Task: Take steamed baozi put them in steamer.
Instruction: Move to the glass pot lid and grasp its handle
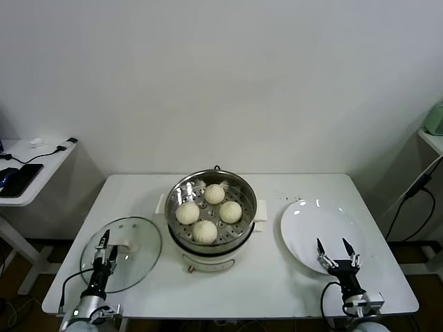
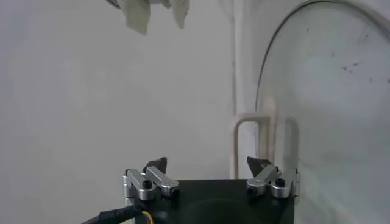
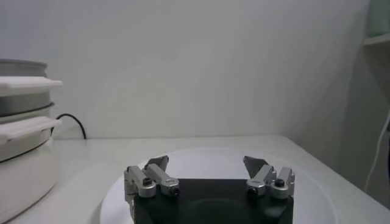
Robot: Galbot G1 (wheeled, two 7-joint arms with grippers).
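Several cream-white baozi [image 1: 205, 230] lie on the perforated tray inside the steel steamer [image 1: 178, 191] at the table's middle. The steamer's cream-white side [image 3: 21, 152] shows in the right wrist view. My left gripper [image 1: 105, 240] is open and empty at the front left, over the glass lid [image 1: 142, 254]. My right gripper [image 1: 335, 246] is open and empty at the front right, over the near edge of the white plate [image 1: 311, 221]. In the left wrist view my left gripper [image 2: 207, 163] faces the lid [image 2: 329, 91] and its white handle [image 2: 263, 131].
The white plate [image 3: 207, 161] holds nothing. A side table [image 1: 28, 155] with a phone stands at the far left. A shelf with a green object [image 1: 435, 119] and a hanging cable is at the far right. The wall lies behind the table.
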